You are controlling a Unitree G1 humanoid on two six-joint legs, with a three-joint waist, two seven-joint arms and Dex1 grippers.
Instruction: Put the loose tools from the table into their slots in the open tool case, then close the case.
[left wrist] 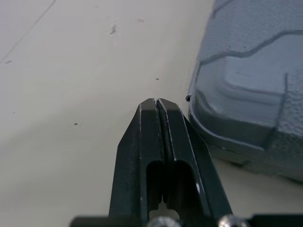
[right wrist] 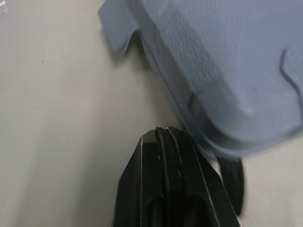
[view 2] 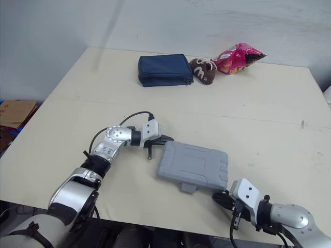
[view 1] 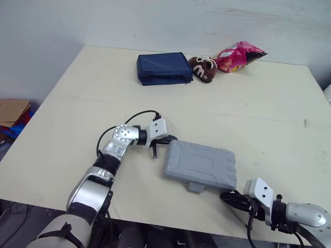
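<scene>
The table [view 1: 269, 113] bears a grey case [view 1: 201, 165], blue pouch [view 1: 163, 68], brown plush [view 1: 203, 68], pink bag [view 1: 238, 56].

tool case [view 1: 201, 165]: lid down, so we can't see inside; blurry in the right wrist view, and it runs off the edge | cardboard box [view 1: 11, 111]: cut off at the left edge | white thing [view 1: 328, 93]: cut off at the right edge, we can't tell what | tiny mark [view 1: 305, 122] on the table [view 1: 103, 93]: too small to tell

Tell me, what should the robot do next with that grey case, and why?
Probably keep pushing with both closed grippers to turn the grey case. It already lies shut on the table, and the left tool and right tool sit closed and empty beside its edges. Whether its front tab is latched, I cannot tell.
</scene>
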